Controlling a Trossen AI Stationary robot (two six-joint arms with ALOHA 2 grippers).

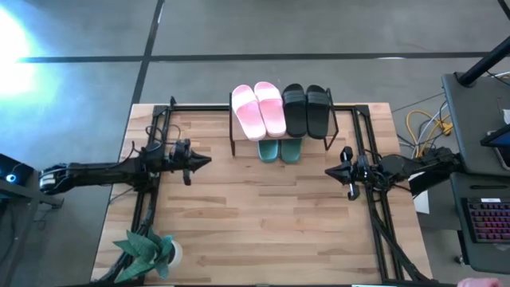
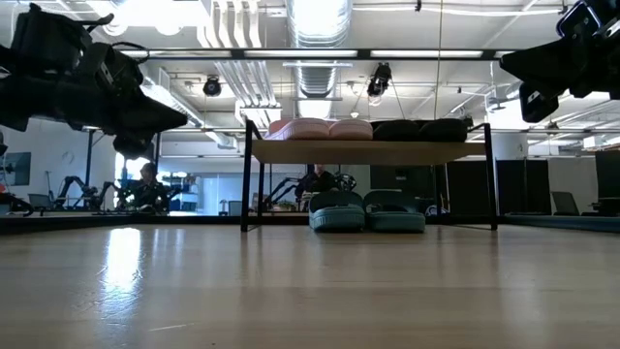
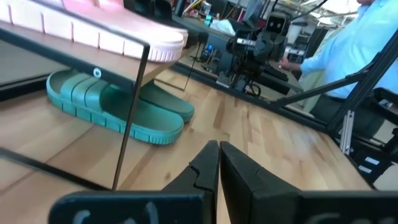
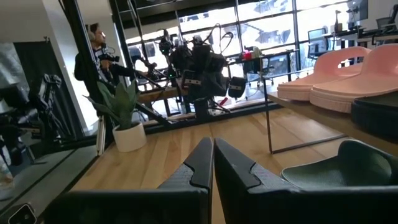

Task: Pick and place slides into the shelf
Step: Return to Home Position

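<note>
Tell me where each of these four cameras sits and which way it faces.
High view: overhead, straight down on the table; left gripper and right gripper, both shut.
Low view: table-top height, level toward the green slides under the shelf; both grippers at upper corners.
Left wrist view: on the left wrist, facing the pink slides; own shut fingers.
Right wrist view: on the right wrist, facing a potted plant; own shut fingers.
Both wrist views share the pink slides.

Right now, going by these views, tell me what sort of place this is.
Most likely a robotics lab in an open, industrial-style hall. The signs are exposed ceiling ducts, a concrete floor around the table, and a backlit keyboard with loose yellow cables at a workstation beside it.
</note>
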